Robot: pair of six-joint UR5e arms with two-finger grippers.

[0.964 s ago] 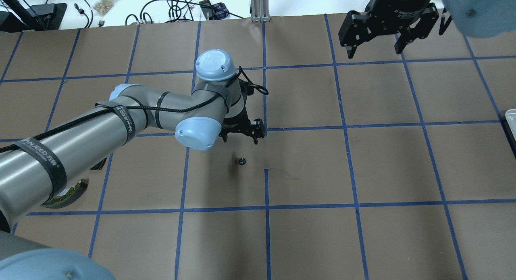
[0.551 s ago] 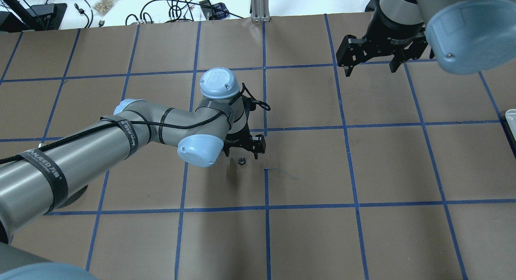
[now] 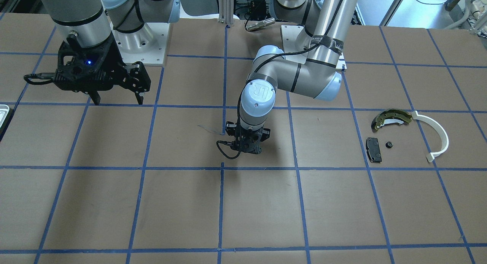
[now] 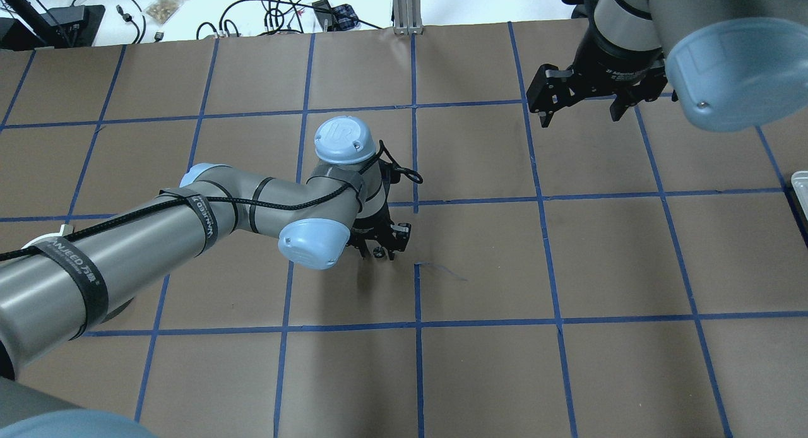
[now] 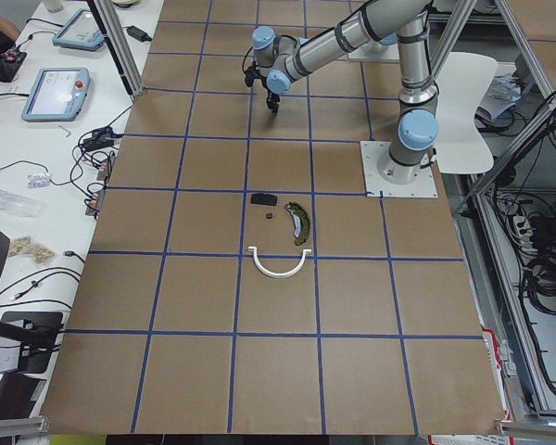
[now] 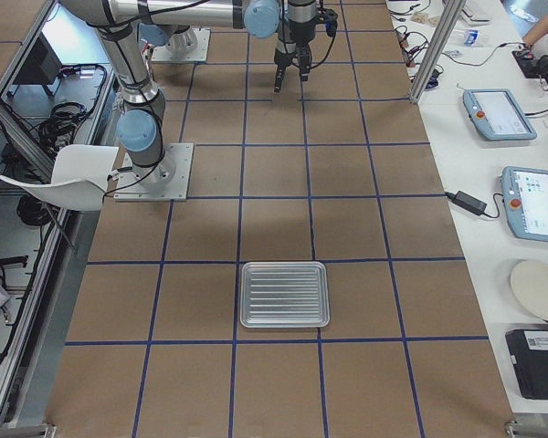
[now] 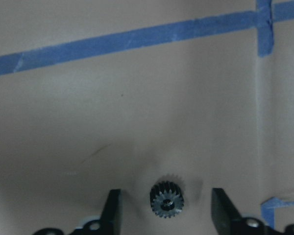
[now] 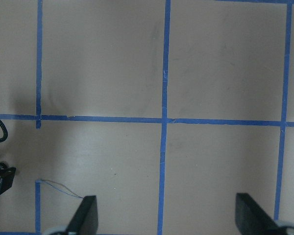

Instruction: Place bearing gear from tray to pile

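The bearing gear (image 7: 167,199), small, black and toothed, lies flat on the brown paper near the table's middle. My left gripper (image 4: 379,254) is low over it and open, one finger on each side of the gear (image 4: 379,253), not touching it. My right gripper (image 4: 581,112) is open and empty, high over the far right. The ridged silvery tray (image 6: 285,294) shows as a sliver at the right edge (image 4: 800,184). The pile holds an olive-gold brake shoe (image 3: 392,117), a white half-ring (image 3: 437,136), a black pad (image 3: 373,149) and a small black gear (image 3: 389,145).
Blue tape lines divide the brown paper into squares. A thin loose thread (image 4: 445,271) lies just right of the gear. The left wrist cable (image 3: 226,151) loops beside the gripper. Cables and bags lie beyond the table's far edge (image 4: 252,9).
My left gripper has moved toward the gear and come down until its open fingers straddle it. My right arm has shifted nearer, its gripper still open.
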